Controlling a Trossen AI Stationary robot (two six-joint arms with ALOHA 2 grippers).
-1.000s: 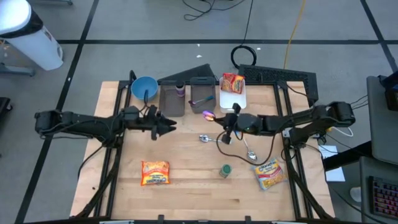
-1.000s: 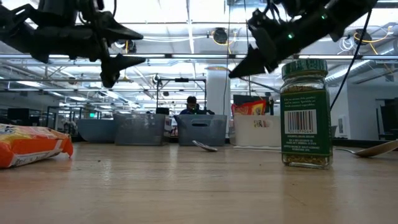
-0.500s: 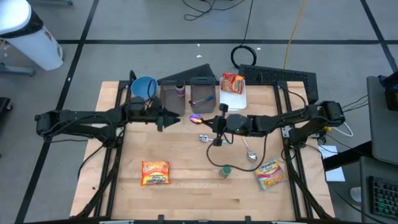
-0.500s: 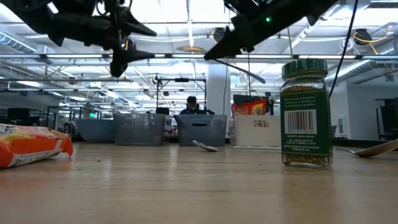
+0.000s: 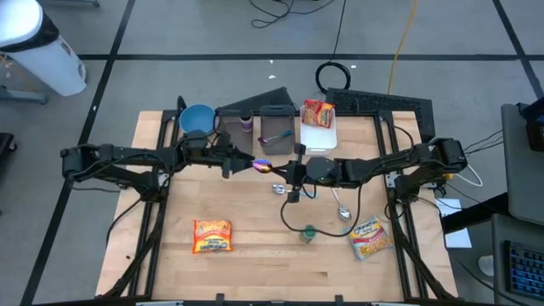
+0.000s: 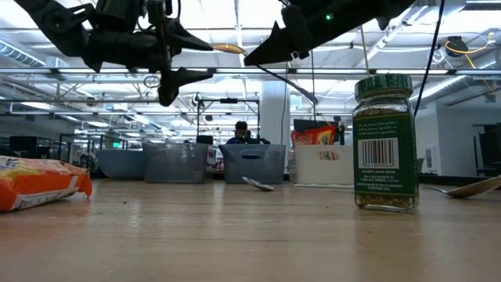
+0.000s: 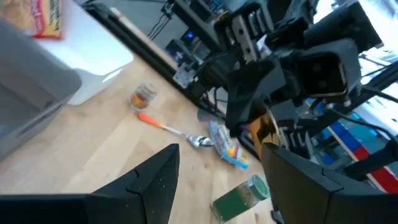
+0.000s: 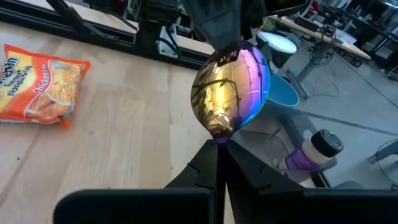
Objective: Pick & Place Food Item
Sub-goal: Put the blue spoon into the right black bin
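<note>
My right gripper [image 5: 283, 169] is shut on an iridescent gold-purple spoon [image 8: 231, 87], held high over the middle of the table. The spoon's bowl [image 5: 263, 165] points toward my left gripper [image 5: 246, 161], which stands open just short of it with nothing between its fingers [image 7: 155, 180]. An orange noodle packet [image 5: 212, 235] lies flat near the front left. A second packet [image 5: 367, 237] lies at the front right. A third packet [image 5: 318, 111] lies on a white tray [image 5: 326, 137] at the back. My right gripper pinches the spoon's handle just behind the bowl [image 8: 219, 138] between its two fingers; the rest of the handle sticks out past them, down and to the right. The fingers come nearly level from the table's right, along the spoon. The spoon is lifted clear, its bowl sticking out ahead of the fingertips.
A green-lidded spice jar [image 5: 308, 233] stands upright at the front middle. Two more spoons [image 5: 279, 188] [image 5: 342, 210] lie on the wood. At the back stand a blue bowl [image 5: 197, 119] and two grey bins [image 5: 235, 136] [image 5: 276, 127], one holding a purple bottle.
My right gripper has carried the spoon toward the table's left and a little up, rolling its wrist as it went. My left gripper has gone toward the table's right and risen slightly, so the two now nearly meet. Its fingers have stayed open.
</note>
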